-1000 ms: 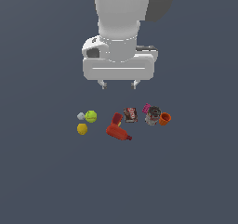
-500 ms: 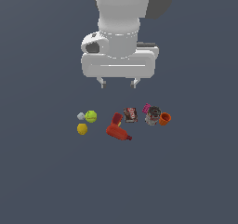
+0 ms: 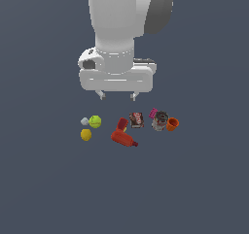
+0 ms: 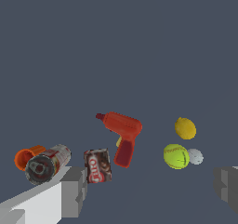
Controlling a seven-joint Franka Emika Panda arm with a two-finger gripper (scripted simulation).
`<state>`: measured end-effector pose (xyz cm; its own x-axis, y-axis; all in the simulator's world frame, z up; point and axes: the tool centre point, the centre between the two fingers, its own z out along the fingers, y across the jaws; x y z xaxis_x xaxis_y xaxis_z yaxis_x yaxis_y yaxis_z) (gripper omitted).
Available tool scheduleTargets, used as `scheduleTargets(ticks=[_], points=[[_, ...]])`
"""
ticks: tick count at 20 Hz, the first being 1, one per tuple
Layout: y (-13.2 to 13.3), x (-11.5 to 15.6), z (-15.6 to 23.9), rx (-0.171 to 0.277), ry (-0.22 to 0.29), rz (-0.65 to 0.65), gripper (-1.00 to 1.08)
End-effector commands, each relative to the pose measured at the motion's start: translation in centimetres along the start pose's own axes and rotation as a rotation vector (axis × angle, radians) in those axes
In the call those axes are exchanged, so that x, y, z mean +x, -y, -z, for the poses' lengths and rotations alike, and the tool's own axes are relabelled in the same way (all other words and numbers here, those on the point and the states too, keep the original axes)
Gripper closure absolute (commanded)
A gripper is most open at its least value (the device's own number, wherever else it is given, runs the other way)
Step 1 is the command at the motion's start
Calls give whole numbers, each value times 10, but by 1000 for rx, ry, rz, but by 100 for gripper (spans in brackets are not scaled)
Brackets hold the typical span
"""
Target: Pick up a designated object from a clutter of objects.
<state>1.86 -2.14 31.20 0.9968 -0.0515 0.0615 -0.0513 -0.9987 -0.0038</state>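
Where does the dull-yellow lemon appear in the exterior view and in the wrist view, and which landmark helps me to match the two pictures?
Exterior view: the lemon lies at the exterior view's left end of the clutter, just below the grey lump.
Wrist view: the lemon lies beyond the red toy drill, apart from it.
Shared landmark: the lime-green ball, which lies close beside the lemon in both views.

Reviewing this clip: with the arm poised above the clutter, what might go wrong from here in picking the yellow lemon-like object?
1. The lemon-like object sits close to the green ball and grey lump; open jaws may catch or nudge those instead.
2. The gripper hangs above the red drill-shaped toy, off to the side of the target, so a straight descent would probably miss it.
3. Being rounded, it could roll away under a glancing touch.
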Motion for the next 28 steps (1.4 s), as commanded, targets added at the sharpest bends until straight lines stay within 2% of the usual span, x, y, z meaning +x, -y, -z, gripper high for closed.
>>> scheduleTargets(ticks=[1, 9, 17, 23, 28], points=[[-12, 4, -17, 3, 6, -24, -92], [-71, 11, -99, 11, 27, -142, -92], [-137, -3, -185, 0, 48, -267, -92], [-165, -15, -220, -10, 57, -320, -92], [-174, -20, -232, -14, 60, -337, -92]])
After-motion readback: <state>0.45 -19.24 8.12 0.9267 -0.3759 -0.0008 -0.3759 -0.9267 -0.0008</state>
